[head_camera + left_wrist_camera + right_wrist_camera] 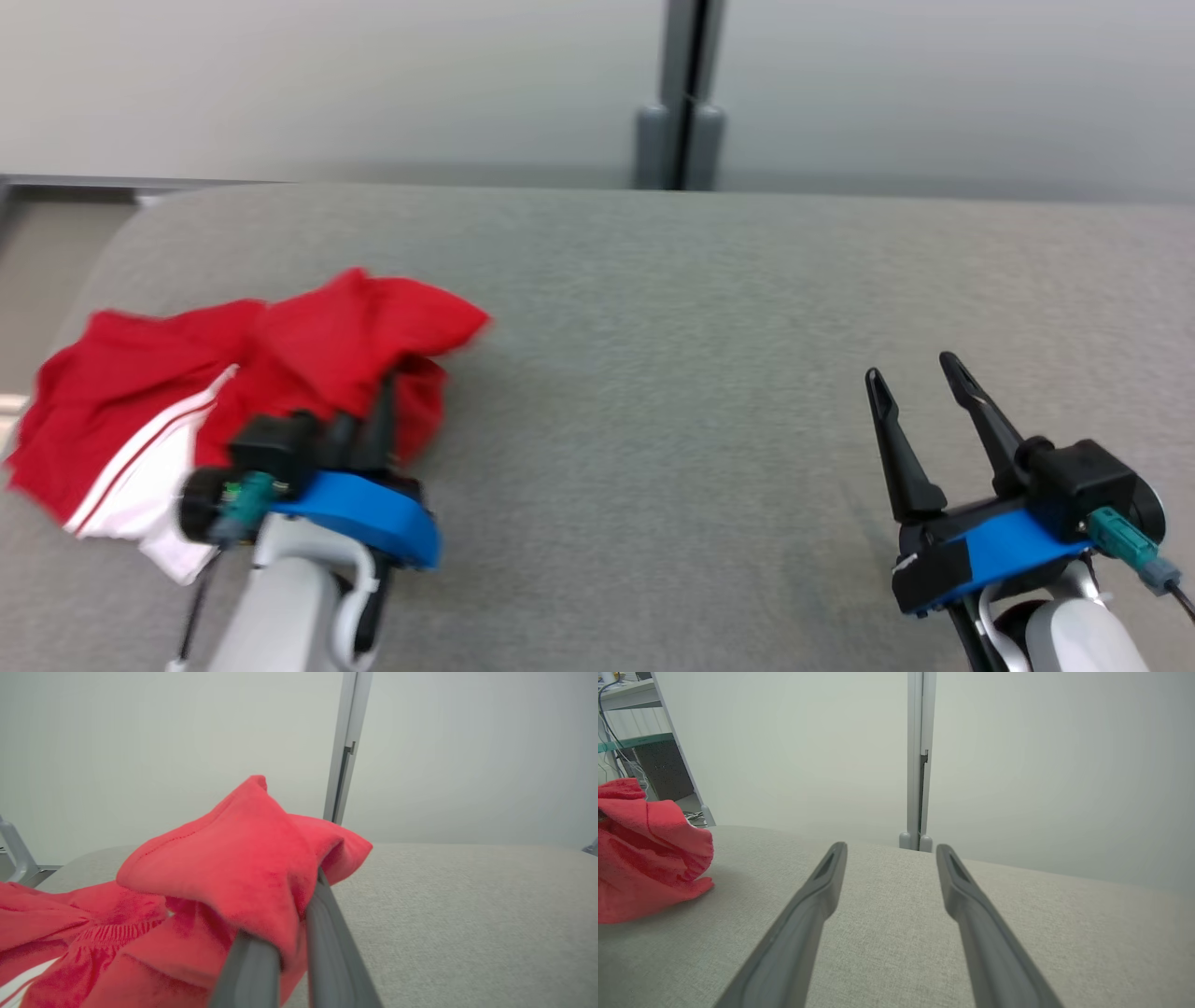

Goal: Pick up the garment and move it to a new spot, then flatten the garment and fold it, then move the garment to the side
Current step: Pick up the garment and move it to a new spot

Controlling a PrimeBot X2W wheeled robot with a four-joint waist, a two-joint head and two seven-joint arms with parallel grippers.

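Nearest you, your left gripper (366,420) pinches a raised fold of the red garment (317,336), crumpled at the left end of the grey table (672,392); your right gripper (910,369) hovers spread and empty, well apart. The pick-up looks in hand: next, lift the garment clear and carry it toward the middle.

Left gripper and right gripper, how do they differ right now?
The left gripper is shut on a fold of the red garment; the right gripper stands open and empty. The left gripper is at the left of the grey table; the right gripper hovers over its bare right side, apart from the garment. Both have dark fingers and blue mounts.
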